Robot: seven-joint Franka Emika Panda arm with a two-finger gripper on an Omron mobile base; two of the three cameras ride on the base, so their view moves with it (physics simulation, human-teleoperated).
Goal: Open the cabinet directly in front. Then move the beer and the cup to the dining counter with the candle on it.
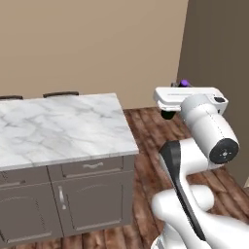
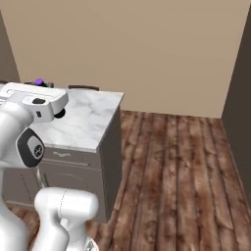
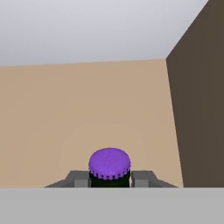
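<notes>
The end effector (image 3: 109, 178) is gripping the beer (image 3: 109, 166) by its neck, just under the purple cap, holding it up in the air above the wooden floor (image 1: 146, 131), to the right of the marble table (image 1: 58, 126).

Only the purple cap and a bit of dark neck of the beer (image 3: 109, 168) are visible in the hand view; the rest of the bottle is hidden below. In the left base view the white hand covers it, so only the cap sticks out above. The marble counter (image 1: 58, 129) is cut off by the left edge there.
</notes>
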